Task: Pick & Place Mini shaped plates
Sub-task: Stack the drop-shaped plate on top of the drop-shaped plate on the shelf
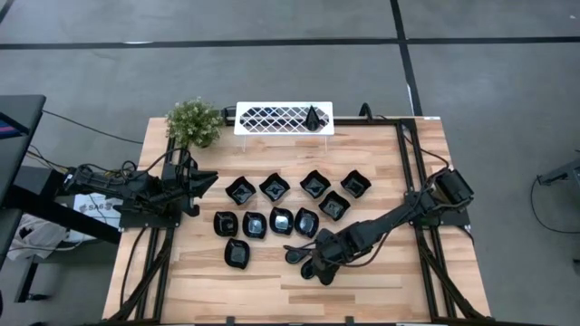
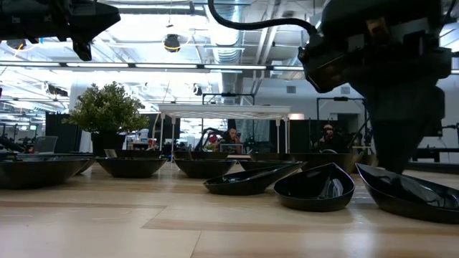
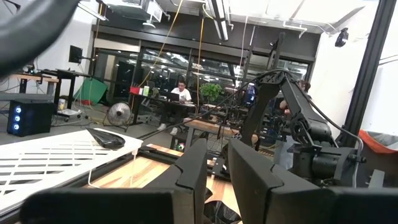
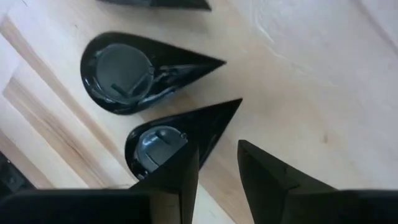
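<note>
Several glossy black mini plates lie flat on the wooden table: square wavy ones (image 1: 314, 184), rounded ones (image 1: 255, 224), and a teardrop one (image 1: 297, 254). Another teardrop plate (image 1: 313, 118) sits on the white rack (image 1: 272, 118). My right gripper (image 4: 219, 163) is low over a second teardrop plate (image 4: 177, 138) near the table's near edge. It is open by a narrow gap, one finger (image 4: 177, 177) over the plate's bowl and the other (image 4: 267, 174) outside its rim. My left gripper (image 1: 210, 178) waits above the table's left side, open by a narrow gap. My right gripper comes at the nearer teardrop plate slanting down from the table's right, its fingers on either side of the rim's edge (image 4: 208, 140) toward the pointed end. I cannot tell whether either finger touches it. The plate lies flat on the table.
A green bushy plant (image 1: 194, 122) stands at the far left corner beside the rack. The other teardrop plate (image 4: 137, 71) lies close beside the one under my right gripper. Bare wood (image 1: 381, 281) lies along the near edge and the right side. People sit in the room beyond.
</note>
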`<action>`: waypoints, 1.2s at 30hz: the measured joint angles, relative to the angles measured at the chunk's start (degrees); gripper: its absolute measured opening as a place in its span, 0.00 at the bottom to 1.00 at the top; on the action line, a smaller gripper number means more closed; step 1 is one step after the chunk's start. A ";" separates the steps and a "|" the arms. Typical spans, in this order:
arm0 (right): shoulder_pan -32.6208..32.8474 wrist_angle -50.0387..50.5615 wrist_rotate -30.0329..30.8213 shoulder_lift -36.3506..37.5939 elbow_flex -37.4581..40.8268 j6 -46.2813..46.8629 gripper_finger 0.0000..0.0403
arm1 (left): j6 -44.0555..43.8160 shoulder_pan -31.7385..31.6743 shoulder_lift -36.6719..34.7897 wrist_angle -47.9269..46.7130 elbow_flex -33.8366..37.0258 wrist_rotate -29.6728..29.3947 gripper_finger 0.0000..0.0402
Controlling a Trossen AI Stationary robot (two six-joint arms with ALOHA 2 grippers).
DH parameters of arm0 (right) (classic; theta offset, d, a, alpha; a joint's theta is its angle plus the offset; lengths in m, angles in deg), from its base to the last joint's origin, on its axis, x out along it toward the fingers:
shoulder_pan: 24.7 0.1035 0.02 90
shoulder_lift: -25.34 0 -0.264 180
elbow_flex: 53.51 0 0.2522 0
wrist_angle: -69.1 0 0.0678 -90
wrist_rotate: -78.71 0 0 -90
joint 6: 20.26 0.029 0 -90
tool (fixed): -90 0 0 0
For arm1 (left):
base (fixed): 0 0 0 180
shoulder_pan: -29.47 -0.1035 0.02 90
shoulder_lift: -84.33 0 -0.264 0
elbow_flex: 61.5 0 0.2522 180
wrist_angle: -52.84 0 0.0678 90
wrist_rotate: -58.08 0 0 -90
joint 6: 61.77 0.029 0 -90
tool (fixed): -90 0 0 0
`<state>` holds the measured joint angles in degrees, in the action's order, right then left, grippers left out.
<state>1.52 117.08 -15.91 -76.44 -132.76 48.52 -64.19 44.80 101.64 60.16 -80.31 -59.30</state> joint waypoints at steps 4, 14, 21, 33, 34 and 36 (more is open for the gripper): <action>-0.11 -0.67 -0.73 -1.29 0.08 -0.86 0.27 | 0.00 0.00 0.00 0.00 -0.01 -0.01 0.17; -0.24 -0.94 -0.79 -1.67 0.08 -1.21 0.25 | 0.00 0.01 0.00 0.00 0.00 -0.01 0.17; -0.26 -0.83 -0.64 -1.67 0.08 -1.23 0.15 | 0.00 0.02 0.01 0.00 0.01 0.00 0.17; -0.24 -0.22 -0.25 -1.67 0.39 -1.25 0.01 | 0.00 0.02 -0.01 0.00 0.01 0.00 0.17; -0.24 -0.03 -0.26 -1.67 0.39 -1.25 0.01 | 0.00 0.02 0.01 0.00 0.00 0.00 0.17; -0.24 0.23 -0.28 -1.67 0.39 -1.47 0.01 | 0.00 0.02 0.01 0.00 -0.01 0.00 0.17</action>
<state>1.28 117.31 -16.20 -78.12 -132.37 47.04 -64.19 44.82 101.65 60.16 -80.32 -59.30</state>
